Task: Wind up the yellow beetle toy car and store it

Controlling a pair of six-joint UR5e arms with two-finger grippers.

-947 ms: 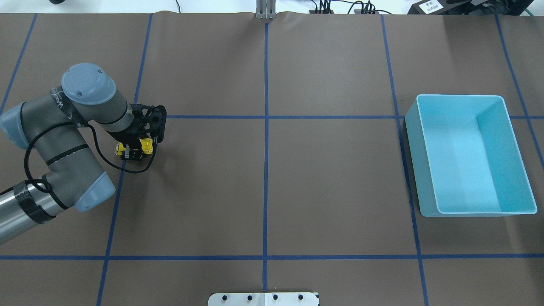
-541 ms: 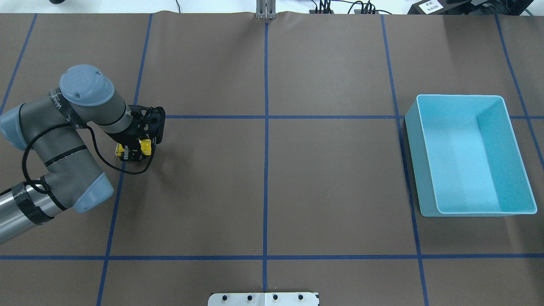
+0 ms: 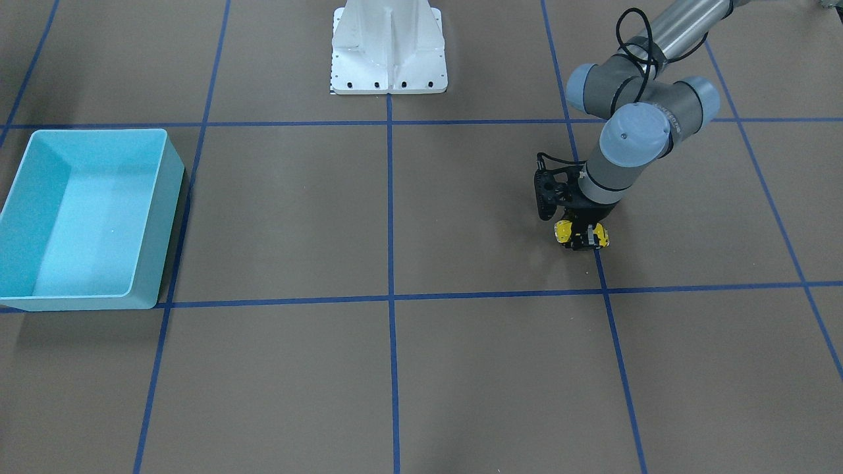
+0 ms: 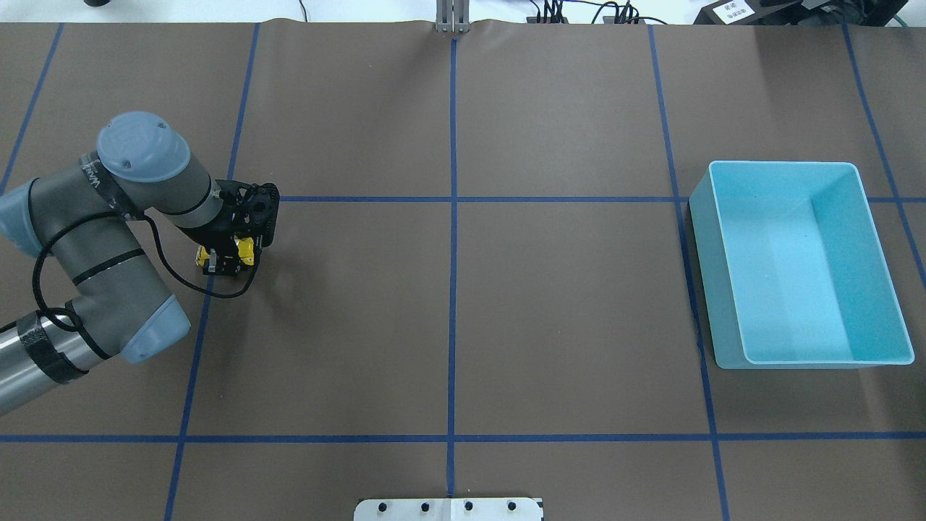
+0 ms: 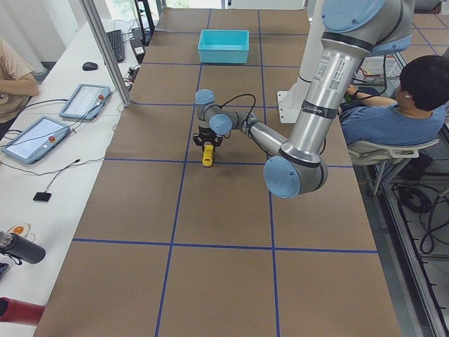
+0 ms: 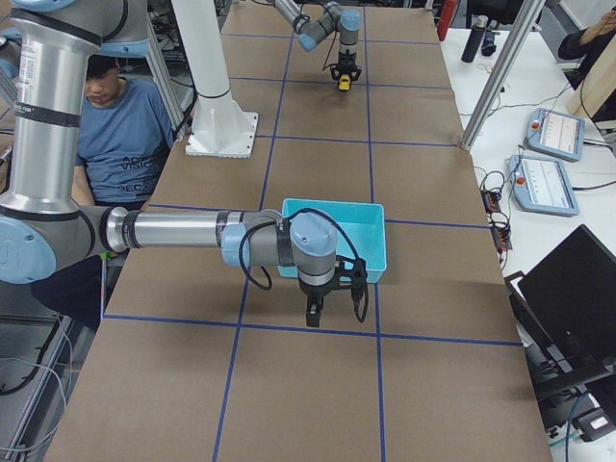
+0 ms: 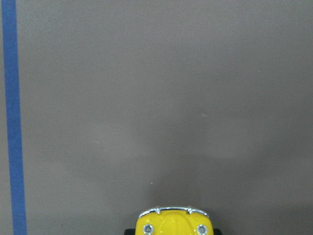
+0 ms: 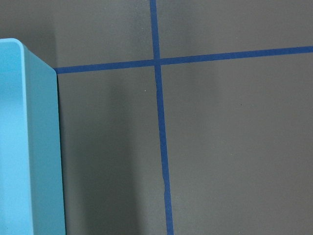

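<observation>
The yellow beetle toy car [image 4: 247, 250] sits low at the table's left part, by a blue tape line. My left gripper [image 4: 226, 259] is shut on it, fingers pointing down. The car also shows in the front-facing view [image 3: 564, 232], in the left side view [image 5: 208, 156], far off in the right side view [image 6: 344, 84], and its front end at the bottom of the left wrist view [image 7: 173, 223]. The turquoise bin [image 4: 785, 166] stands empty at the far right. My right gripper [image 6: 313, 314] hangs beside the bin; I cannot tell if it is open.
Blue tape lines cross the brown table cover. The white robot base [image 3: 388, 46] stands at the table's middle edge. The bin's wall [image 8: 29, 147] fills the left of the right wrist view. People sit beside the table in the side views.
My left arm has shifted slightly to the left with the car still in its grip. The bin has not moved.
</observation>
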